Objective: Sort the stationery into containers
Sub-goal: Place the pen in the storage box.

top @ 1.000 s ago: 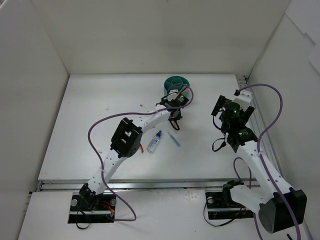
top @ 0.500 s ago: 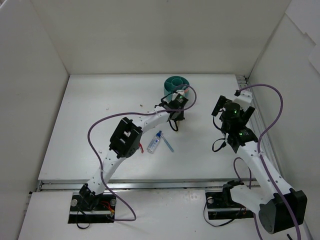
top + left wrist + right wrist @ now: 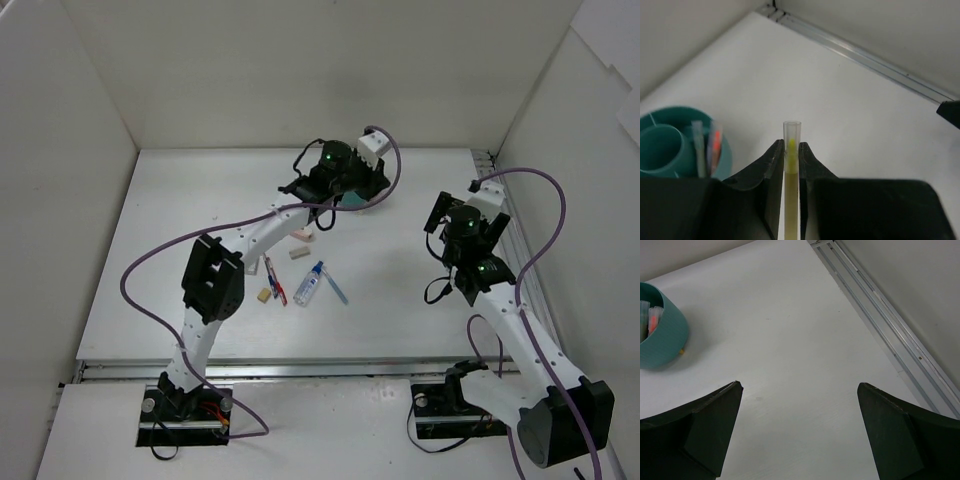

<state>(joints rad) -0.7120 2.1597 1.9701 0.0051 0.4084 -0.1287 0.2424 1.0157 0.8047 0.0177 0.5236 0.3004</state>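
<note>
The left fingers pinch a yellowish pen with a clear cap above the table, near the teal cup, which holds two pens. The right fingers are spread wide. A blue-capped tube lies mid-table

1. No text, brand, number or sign can be read in any of the three views.
2. The small white tube may carry a printed label, but from the top camera it is too small to tell.
3. The teal cup shows only plain walls in both wrist views.
4. The clear pen shows no print on the side turned to the left wrist camera.
</note>
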